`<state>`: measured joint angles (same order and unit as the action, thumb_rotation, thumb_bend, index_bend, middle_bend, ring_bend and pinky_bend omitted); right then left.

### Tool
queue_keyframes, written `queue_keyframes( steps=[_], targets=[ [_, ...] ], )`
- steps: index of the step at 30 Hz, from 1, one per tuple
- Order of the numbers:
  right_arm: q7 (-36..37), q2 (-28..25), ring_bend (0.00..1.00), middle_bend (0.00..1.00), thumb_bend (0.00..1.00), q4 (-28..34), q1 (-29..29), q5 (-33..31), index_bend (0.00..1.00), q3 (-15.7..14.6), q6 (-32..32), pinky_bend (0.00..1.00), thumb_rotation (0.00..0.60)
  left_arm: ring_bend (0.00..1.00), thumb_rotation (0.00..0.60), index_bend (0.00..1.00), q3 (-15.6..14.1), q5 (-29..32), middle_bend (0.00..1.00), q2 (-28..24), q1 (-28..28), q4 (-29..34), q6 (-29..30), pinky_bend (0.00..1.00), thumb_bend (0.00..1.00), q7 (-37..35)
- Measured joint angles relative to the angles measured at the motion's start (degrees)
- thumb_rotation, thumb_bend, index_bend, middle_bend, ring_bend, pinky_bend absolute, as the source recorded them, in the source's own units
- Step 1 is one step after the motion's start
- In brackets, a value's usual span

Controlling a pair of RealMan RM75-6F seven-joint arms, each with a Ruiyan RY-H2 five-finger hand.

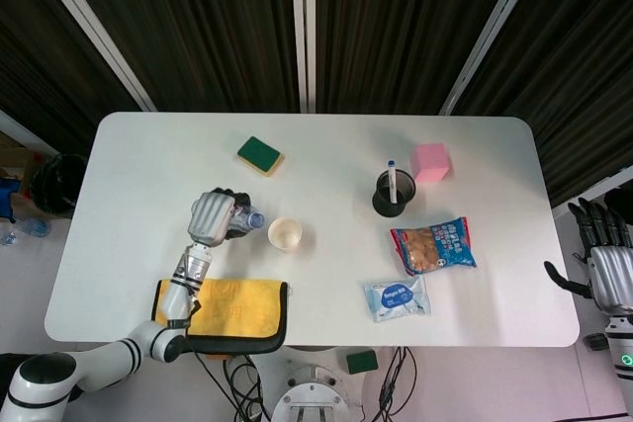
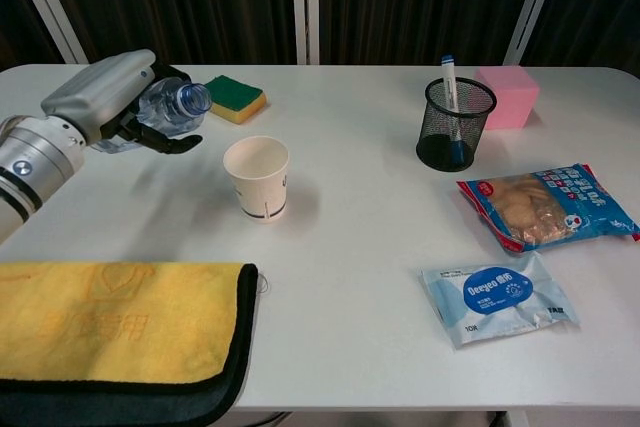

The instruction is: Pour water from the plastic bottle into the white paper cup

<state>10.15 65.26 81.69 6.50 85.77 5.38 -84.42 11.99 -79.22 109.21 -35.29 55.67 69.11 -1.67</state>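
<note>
Gripping the plastic bottle [image 1: 240, 221] off the bench [image 1: 148, 155], the left hand [image 1: 211, 214] in the head view tips its mouth toward the white paper cup [image 1: 285, 234] just beside, while the right hand [image 1: 603, 266] hangs spread and empty off the bench edge. In the chest view the bottle lies nearly level, neck short of the cup rim, with no water visible in the cup; pouring is judged not yet begun.

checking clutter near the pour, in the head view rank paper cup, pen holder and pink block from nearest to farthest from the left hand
From the left hand:
1. Paper cup, just beside it, toward table centre.
2. Pen holder, farther across, right half.
3. Pink block, beyond the holder, toward the far right corner.
</note>
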Motion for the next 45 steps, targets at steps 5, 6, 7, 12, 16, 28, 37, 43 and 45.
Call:
queue_keyframes(
  steps=[5, 6, 7, 12, 16, 28, 37, 43, 45],
  targets=[
    [0.10, -0.02, 0.00, 0.00, 0.23, -0.07, 0.00, -0.11, 0.00, 0.03, 0.05, 0.00, 0.540, 0.61, 0.600, 0.74, 0.07, -0.16, 0.76, 1.15, -0.60, -2.09, 0.70, 0.51, 0.30, 2.84],
    [0.11, -0.01, 0.00, 0.00, 0.23, -0.11, 0.00, -0.12, 0.00, 0.01, 0.11, 0.00, 0.540, 0.61, 0.600, 0.74, 0.07, -0.18, 0.76, 1.40, -0.70, -2.38, 0.76, 0.51, 0.30, 2.91],
    [0.11, 0.00, 0.00, 0.00, 0.23, -0.14, 0.01, -0.13, 0.00, 0.00, 0.14, 0.00, 0.540, 0.61, 0.600, 0.74, 0.04, -0.21, 0.76, 1.59, -0.78, -2.64, 0.82, 0.51, 0.30, 3.00],
    [0.18, 0.09, 0.00, 0.00, 0.23, -0.25, 0.08, -0.14, 0.00, 0.00, 0.23, 0.00, 0.540, 0.61, 0.600, 0.74, -0.17, -0.63, 0.76, 2.23, -1.10, -3.84, 1.31, 0.50, 0.30, 4.39],
    [0.26, 0.18, 0.00, 0.00, 0.23, -0.38, 0.10, -0.15, 0.00, -0.03, 0.32, 0.00, 0.540, 0.61, 0.600, 0.74, -0.21, -0.84, 0.76, 2.88, -1.53, -5.09, 1.60, 0.50, 0.30, 6.37],
    [0.66, 0.31, 0.00, 0.00, 0.23, -0.89, 0.08, -0.32, 0.00, -0.07, 0.49, 0.00, 0.540, 0.61, 0.600, 0.74, -0.76, -2.07, 0.76, 4.60, -2.56, -8.37, 3.12, 0.50, 0.30, 11.06],
    [1.00, 0.48, 0.00, 0.00, 0.23, -1.33, 0.02, -0.40, 0.00, -0.09, 0.51, 0.00, 0.542, 0.61, 0.600, 0.74, -1.67, -3.52, 0.76, 5.29, -3.16, -10.31, 4.18, 0.49, 0.30, 13.46],
    [1.20, 0.57, 0.00, 0.00, 0.23, -1.59, 0.02, -0.45, 0.00, -0.08, 0.57, 0.00, 0.540, 0.61, 0.600, 0.74, -2.04, -3.98, 0.76, 5.62, -3.37, -11.57, 4.47, 0.49, 0.30, 15.00],
    [1.22, 0.60, 0.00, 0.00, 0.23, -1.61, 0.02, -0.43, 0.00, -0.09, 0.56, 0.00, 0.539, 0.61, 0.600, 0.74, -2.20, -4.20, 0.76, 5.83, -3.47, -12.29, 4.64, 0.49, 0.30, 15.67]
  ],
)
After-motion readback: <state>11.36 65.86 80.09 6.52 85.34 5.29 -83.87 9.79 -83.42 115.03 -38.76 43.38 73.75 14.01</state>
